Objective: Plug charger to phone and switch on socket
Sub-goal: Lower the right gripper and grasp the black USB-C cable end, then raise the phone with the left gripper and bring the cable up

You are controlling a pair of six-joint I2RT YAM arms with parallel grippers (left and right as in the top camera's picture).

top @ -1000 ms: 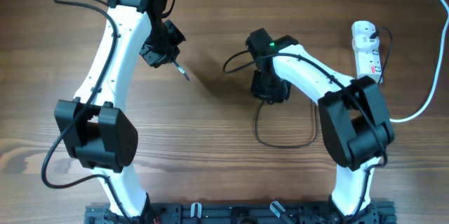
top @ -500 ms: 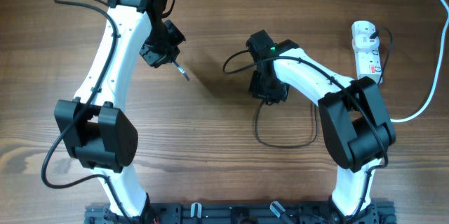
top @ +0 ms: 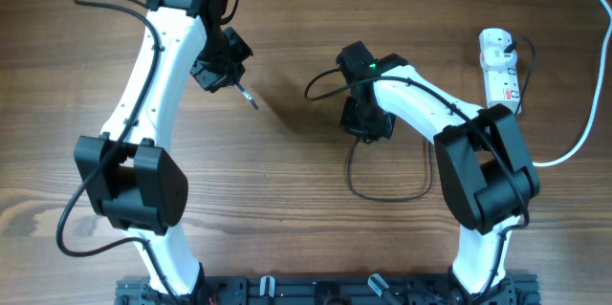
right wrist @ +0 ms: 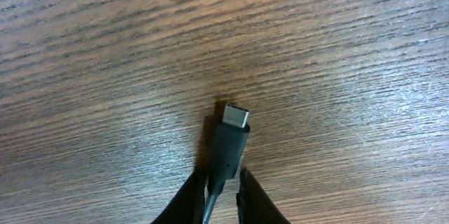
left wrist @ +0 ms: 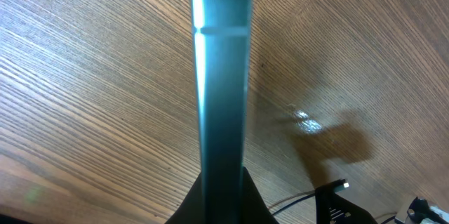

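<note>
My left gripper (top: 234,77) is shut on the phone (top: 250,98) and holds it edge-on above the table. In the left wrist view the phone (left wrist: 221,76) is a narrow teal bar rising from between the jaws of that gripper (left wrist: 223,199). My right gripper (top: 368,125) is closing on the charger just behind its tip, to the right of the phone and apart from it. In the right wrist view the black connector (right wrist: 230,140) with its metal end sticks out past the gripper (right wrist: 223,194), just above the wood. The white socket (top: 499,71) lies at the far right, plug inserted.
The black charger cable (top: 382,195) loops on the table below my right gripper. A white cord (top: 585,128) curves along the right edge. The right gripper and connector tip (left wrist: 342,185) also show low right in the left wrist view.
</note>
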